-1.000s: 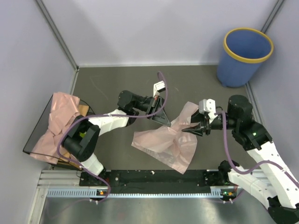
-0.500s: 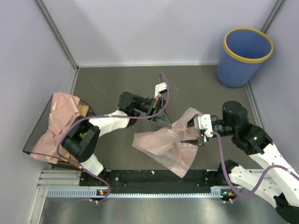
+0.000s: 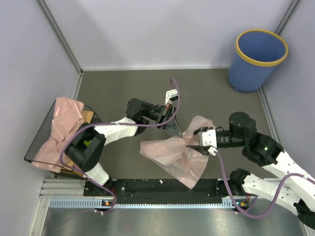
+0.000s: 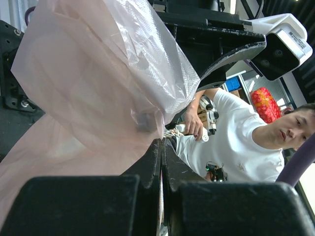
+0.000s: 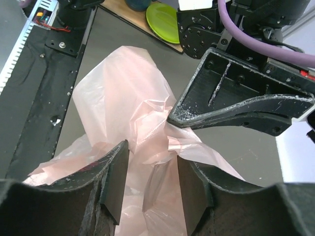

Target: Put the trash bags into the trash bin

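A pale pink trash bag (image 3: 172,155) hangs above the dark mat, one corner lifted. My left gripper (image 3: 175,131) is shut on that raised corner; in the left wrist view the black fingers (image 4: 147,167) press together with the film (image 4: 98,83) caught at their tips. My right gripper (image 3: 198,143) is open right beside it, and its pads (image 5: 116,179) straddle a fold of the same bag (image 5: 123,93) without closing on it. More pink bags (image 3: 61,130) are heaped at the left. The blue trash bin (image 3: 260,61) with a yellow rim stands at the far right corner.
The heap of bags rests on a dark tray (image 3: 37,140) at the mat's left edge. A green bowl (image 5: 165,22) on a wooden board shows at the top of the right wrist view. Grey walls close the mat in at the back and sides.
My right gripper has turned and shifted slightly toward the near edge, still at the bag's pinched corner. The left gripper has barely moved, still holding the bag.
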Available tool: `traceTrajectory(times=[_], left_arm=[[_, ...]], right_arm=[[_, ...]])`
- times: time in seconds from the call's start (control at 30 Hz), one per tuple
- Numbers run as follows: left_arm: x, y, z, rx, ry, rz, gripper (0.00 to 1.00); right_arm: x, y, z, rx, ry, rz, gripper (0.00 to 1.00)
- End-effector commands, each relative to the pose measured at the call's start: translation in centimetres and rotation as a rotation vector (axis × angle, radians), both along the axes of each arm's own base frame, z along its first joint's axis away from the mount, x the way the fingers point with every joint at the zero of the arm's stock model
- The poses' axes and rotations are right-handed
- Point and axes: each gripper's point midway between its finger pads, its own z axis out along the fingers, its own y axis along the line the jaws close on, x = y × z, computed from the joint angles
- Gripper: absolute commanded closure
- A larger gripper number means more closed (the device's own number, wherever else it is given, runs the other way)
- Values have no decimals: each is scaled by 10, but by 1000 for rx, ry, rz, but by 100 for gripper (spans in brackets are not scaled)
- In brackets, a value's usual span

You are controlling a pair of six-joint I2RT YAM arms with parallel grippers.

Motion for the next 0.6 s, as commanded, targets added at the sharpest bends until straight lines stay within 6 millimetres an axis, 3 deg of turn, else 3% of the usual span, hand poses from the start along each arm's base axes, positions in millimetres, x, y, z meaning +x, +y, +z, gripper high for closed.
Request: traceTrajectory(times=[0.0, 0.13, 0.27, 0.33, 0.37, 0.4, 0.43, 0.47, 0.53, 0.57], left_arm=[[-20, 13, 30, -225, -238, 9, 100], [-16, 10, 30, -213, -218, 24, 100], [-16, 9, 31, -214, -214, 24, 100], [-17, 10, 31, -216, -218, 21, 100], [-17, 10, 31, -217, -219, 21, 100], [-18, 10, 31, -217, -217, 18, 100], [-18, 10, 31, -221, -222, 21, 100], [-19, 10, 31, -224, -230, 22, 100], [-17, 11, 29, -210, -236, 21, 99], [-13, 14, 26, -212, -272, 29, 91]], right_arm=[[2, 5, 21, 53, -124, 8, 60], [-2, 9, 26, 58, -125, 22, 73], [-7, 9, 22, 42, -147, 43, 60], [-6, 11, 19, 29, -152, 32, 60], [-4, 12, 18, 21, -155, 23, 65], [1, 12, 18, 12, -163, -7, 84], [1, 14, 18, 9, -158, -7, 95], [2, 15, 24, 29, -135, -22, 100], [5, 16, 31, 55, -87, -65, 100], [3, 16, 36, 75, -21, -85, 100]])
